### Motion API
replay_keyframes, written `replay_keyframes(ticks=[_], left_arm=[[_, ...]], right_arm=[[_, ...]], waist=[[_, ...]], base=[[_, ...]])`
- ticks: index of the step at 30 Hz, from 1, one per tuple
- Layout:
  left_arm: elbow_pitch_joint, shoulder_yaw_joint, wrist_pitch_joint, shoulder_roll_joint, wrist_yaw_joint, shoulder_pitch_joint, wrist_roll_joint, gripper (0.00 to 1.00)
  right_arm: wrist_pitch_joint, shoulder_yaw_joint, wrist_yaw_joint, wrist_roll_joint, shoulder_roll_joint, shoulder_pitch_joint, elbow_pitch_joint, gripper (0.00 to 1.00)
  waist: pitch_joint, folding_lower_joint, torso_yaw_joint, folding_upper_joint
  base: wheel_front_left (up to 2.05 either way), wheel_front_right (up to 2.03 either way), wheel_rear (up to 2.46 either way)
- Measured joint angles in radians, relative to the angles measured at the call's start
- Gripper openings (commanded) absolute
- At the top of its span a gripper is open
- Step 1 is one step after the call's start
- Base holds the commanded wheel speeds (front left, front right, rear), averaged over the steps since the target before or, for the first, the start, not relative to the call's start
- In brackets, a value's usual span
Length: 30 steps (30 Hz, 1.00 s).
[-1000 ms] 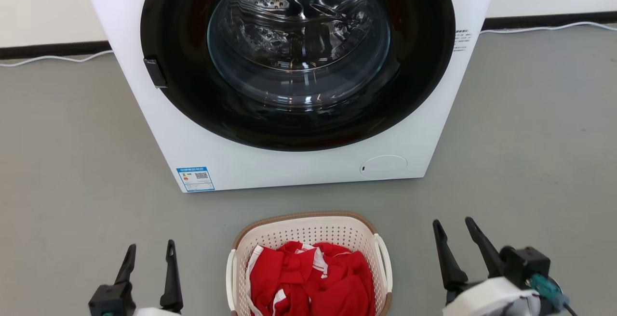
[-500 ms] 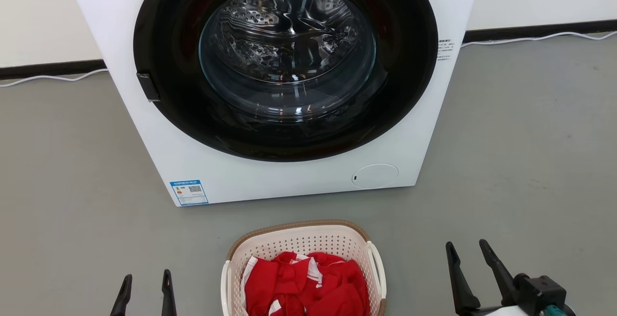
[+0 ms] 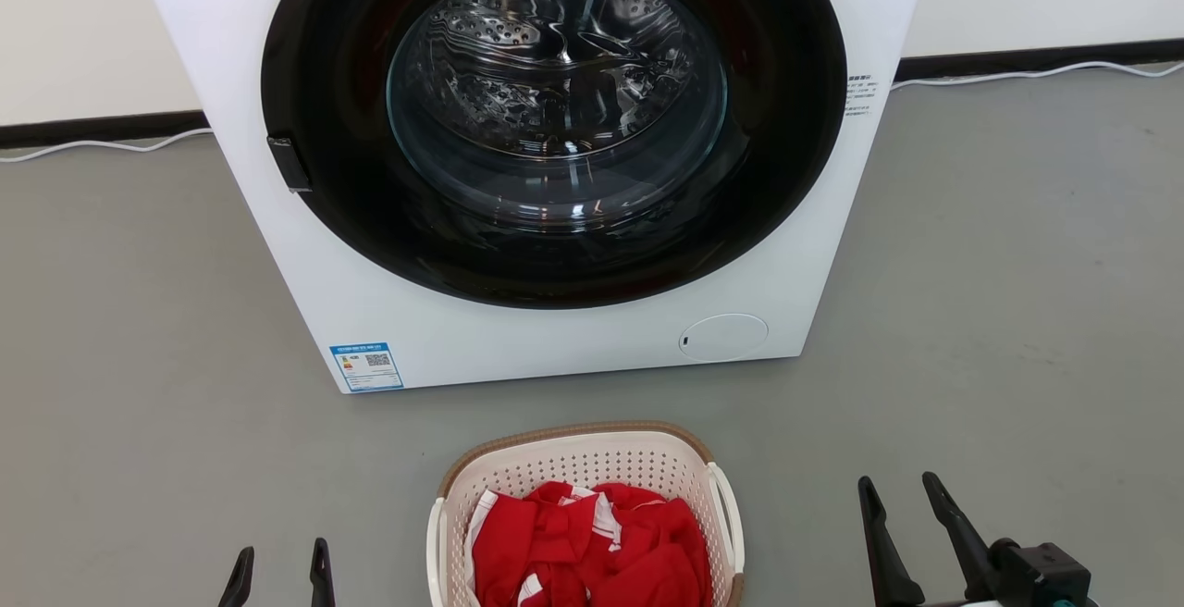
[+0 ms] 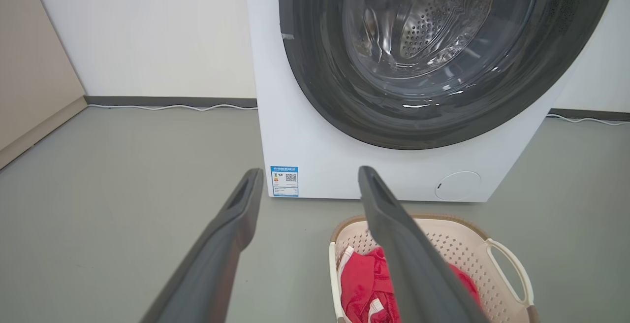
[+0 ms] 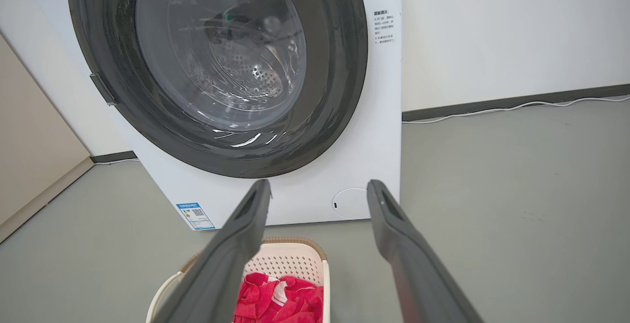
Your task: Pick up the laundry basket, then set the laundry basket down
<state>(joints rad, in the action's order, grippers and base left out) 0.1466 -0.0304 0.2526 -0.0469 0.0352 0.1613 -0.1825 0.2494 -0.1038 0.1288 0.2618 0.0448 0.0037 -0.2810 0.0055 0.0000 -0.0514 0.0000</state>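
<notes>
**Basket of red clothes on the floor before a washing machine**

A cream plastic laundry basket (image 3: 581, 464) sits on the smooth grey floor (image 3: 971, 311), just in front of a white washing machine (image 3: 555, 353) with a round, dark glass door. The basket is rounded-rectangular, dotted with small holes and edged with a brown woven-look rim. Crumpled red clothes (image 3: 592, 547) fill it. The left gripper (image 3: 283, 549) and right gripper (image 3: 896, 479) flank it without touching, fingers spread, both empty. The left wrist view adds a beige side wall (image 4: 34, 67).

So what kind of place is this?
Probably a laundry area, or a test room set up as one: a white front-loading washing machine stands on a grey floor, with a laundry basket of red clothes before it.
</notes>
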Motion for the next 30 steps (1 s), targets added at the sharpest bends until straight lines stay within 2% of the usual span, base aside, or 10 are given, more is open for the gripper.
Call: replay_keyframes(ticks=[21, 22, 30], left_arm=[[-0.001, -0.021, 0.000, 0.001, 0.002, 0.005, -0.013, 1.00], [-0.001, -0.022, 0.000, 0.000, 0.010, 0.005, -0.016, 0.00], [0.058, -0.024, -0.015, 0.018, 0.009, 0.009, -0.043, 0.00]], right_arm=[[0.000, 0.008, 0.000, 0.001, 0.000, 0.000, 0.002, 1.00], [0.000, 0.007, 0.000, 0.002, 0.000, 0.000, 0.002, 0.00], [-0.006, -0.002, 0.000, 0.031, -0.011, 0.023, -0.048, 0.00]], waist=[[0.000, 0.0000, 0.011, 0.0000], [0.000, 0.0000, 0.012, 0.0000], [-0.001, 0.0001, 0.014, 0.0000]], base=[[0.00, 0.00, 0.00], [0.00, 0.00, 0.00], [0.00, 0.00, 0.00]])
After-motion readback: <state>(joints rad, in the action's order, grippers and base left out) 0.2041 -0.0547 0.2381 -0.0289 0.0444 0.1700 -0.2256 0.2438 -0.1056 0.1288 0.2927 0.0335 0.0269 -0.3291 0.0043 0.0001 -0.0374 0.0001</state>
